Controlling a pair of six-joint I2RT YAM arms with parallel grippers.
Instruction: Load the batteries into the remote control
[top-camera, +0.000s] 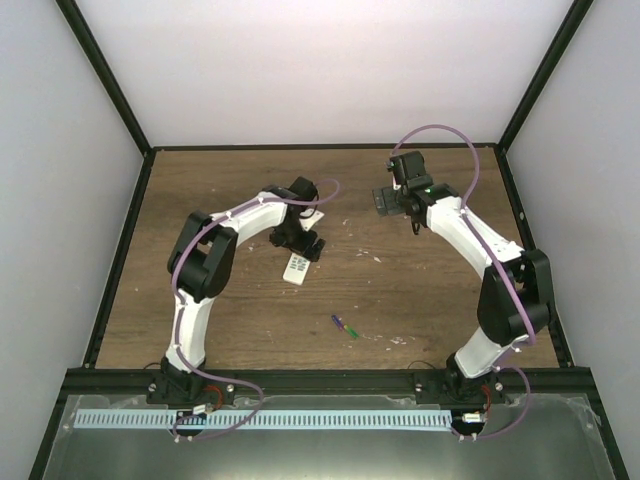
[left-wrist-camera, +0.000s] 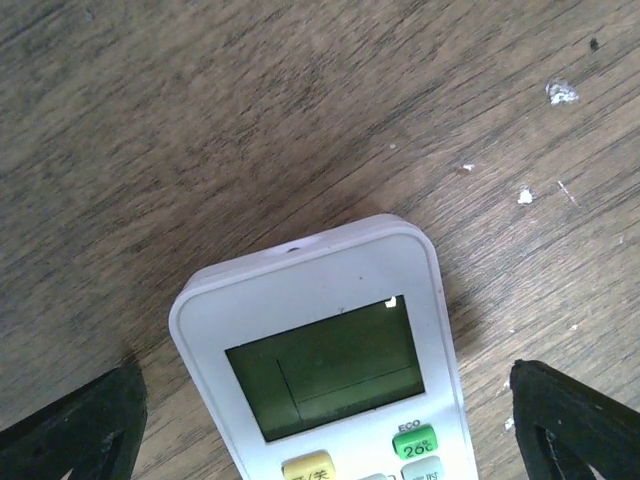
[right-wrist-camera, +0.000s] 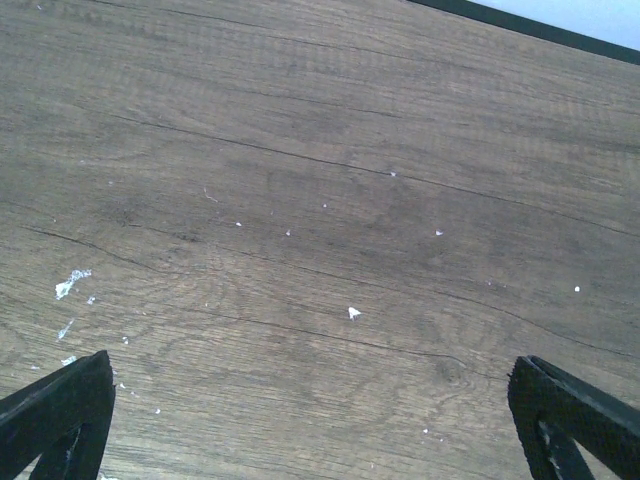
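The white remote control (top-camera: 296, 267) lies on the wooden table, display face up. In the left wrist view it (left-wrist-camera: 330, 350) shows its display, a green ECO button and a yellow button. My left gripper (top-camera: 300, 243) (left-wrist-camera: 325, 440) is open, its fingers (left-wrist-camera: 80, 425) on either side of the remote's top end, apart from it. The purple-blue battery (top-camera: 338, 322) and the green battery (top-camera: 351, 331) lie end to end near the table's middle front. My right gripper (top-camera: 392, 200) (right-wrist-camera: 320, 440) is open and empty above bare wood at the back right.
Small white flecks (right-wrist-camera: 353, 312) dot the table surface (top-camera: 420, 290). Black frame edges (top-camera: 120, 250) bound the table at left, right and back. A small white piece (top-camera: 313, 214) shows behind the left wrist.
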